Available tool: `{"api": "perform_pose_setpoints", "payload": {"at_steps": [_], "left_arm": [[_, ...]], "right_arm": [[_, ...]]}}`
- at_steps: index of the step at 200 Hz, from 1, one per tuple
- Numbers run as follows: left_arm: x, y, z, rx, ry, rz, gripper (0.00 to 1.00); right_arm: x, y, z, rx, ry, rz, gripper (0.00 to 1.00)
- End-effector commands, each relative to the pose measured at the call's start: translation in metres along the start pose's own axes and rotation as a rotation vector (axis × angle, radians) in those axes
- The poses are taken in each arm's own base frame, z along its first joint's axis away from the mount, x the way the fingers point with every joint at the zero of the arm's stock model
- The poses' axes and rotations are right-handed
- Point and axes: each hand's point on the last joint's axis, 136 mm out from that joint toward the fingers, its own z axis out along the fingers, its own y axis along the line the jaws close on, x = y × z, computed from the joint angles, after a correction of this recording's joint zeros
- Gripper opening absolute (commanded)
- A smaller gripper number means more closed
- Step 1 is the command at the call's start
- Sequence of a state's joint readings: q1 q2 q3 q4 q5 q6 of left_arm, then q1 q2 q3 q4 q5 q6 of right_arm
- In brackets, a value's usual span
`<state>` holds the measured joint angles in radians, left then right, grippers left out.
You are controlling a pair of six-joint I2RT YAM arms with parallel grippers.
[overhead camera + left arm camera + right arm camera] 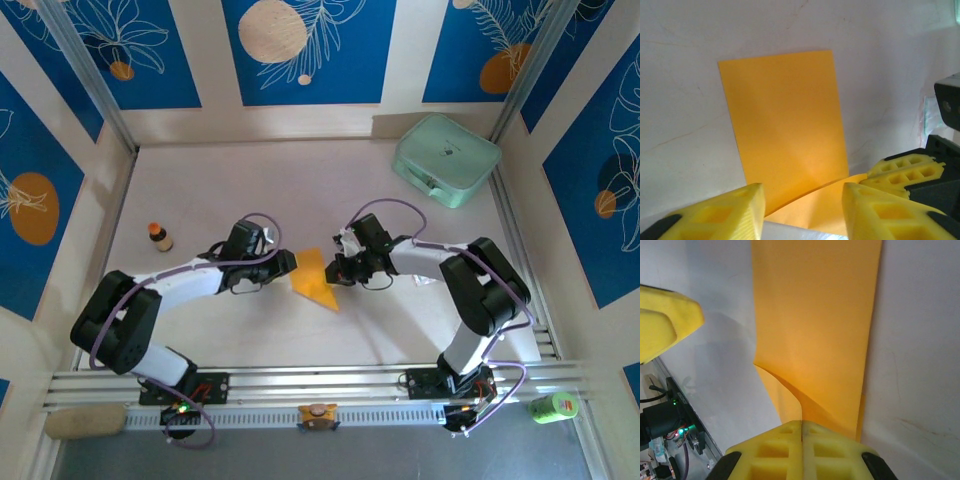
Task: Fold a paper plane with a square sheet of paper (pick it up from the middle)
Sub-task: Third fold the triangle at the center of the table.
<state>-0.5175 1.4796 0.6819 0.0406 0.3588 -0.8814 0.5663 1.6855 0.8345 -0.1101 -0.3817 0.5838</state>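
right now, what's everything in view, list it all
paper: one, orange-yellow, mid-table between the two grippers
case: one, mint green, far right of the table
bottle: one, brown with an orange cap, left side of the table
can: one, green, near right corner past the rail
roll: one, beige, near left corner past the rail
table: one, white, under the paper, case and bottle
left gripper: one, yellow fingers, at the paper's left edge, open
right gripper: one, yellow fingers, at the paper's right edge, shut on the paper
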Motion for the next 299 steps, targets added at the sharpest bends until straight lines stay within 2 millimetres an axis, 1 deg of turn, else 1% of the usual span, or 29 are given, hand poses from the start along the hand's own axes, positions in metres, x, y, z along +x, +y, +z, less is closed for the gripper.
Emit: {"api": "perform_pose_setpoints", "payload": {"at_steps": [1,23,62,88,144,183,208,224,243,257,275,299], "left_arm": [[-0.001,-0.001,0.001,0.034,0.014,0.000,0.52],[-0.003,-0.002,0.001,0.040,0.019,-0.005,0.57],[-0.002,-0.004,0.010,0.063,0.051,-0.020,0.59],[0.000,-0.002,0.016,0.067,0.071,-0.030,0.58],[0.000,-0.002,0.024,0.073,0.091,-0.034,0.58],[-0.001,-0.004,0.029,0.089,0.099,-0.041,0.54],[-0.002,-0.005,0.032,0.096,0.101,-0.045,0.47],[-0.003,-0.004,0.032,0.097,0.095,-0.051,0.38],[-0.005,-0.006,0.031,0.107,0.082,-0.054,0.26],[-0.006,-0.006,0.030,0.109,0.071,-0.059,0.18],[-0.008,-0.006,0.028,0.104,0.052,-0.066,0.11],[-0.011,-0.014,0.022,0.122,0.031,-0.085,0.09]], "right_arm": [[0.000,0.010,-0.007,-0.056,-0.018,-0.016,0.04],[0.000,0.012,-0.011,-0.090,-0.034,-0.009,0.04],[0.000,0.012,-0.016,-0.132,-0.051,0.007,0.03],[-0.001,0.011,-0.018,-0.150,-0.061,0.019,0.03],[0.000,0.008,-0.021,-0.177,-0.068,0.034,0.03],[0.002,0.005,-0.022,-0.181,-0.066,0.043,0.03],[0.003,0.003,-0.022,-0.176,-0.066,0.048,0.03],[0.004,0.000,-0.021,-0.166,-0.064,0.053,0.04],[0.005,-0.003,-0.022,-0.144,-0.066,0.055,0.07],[0.005,-0.008,-0.024,-0.106,-0.080,0.057,0.12],[0.004,-0.012,-0.030,-0.046,-0.108,0.049,0.21],[-0.001,-0.012,-0.045,0.018,-0.174,0.022,0.30]]}}
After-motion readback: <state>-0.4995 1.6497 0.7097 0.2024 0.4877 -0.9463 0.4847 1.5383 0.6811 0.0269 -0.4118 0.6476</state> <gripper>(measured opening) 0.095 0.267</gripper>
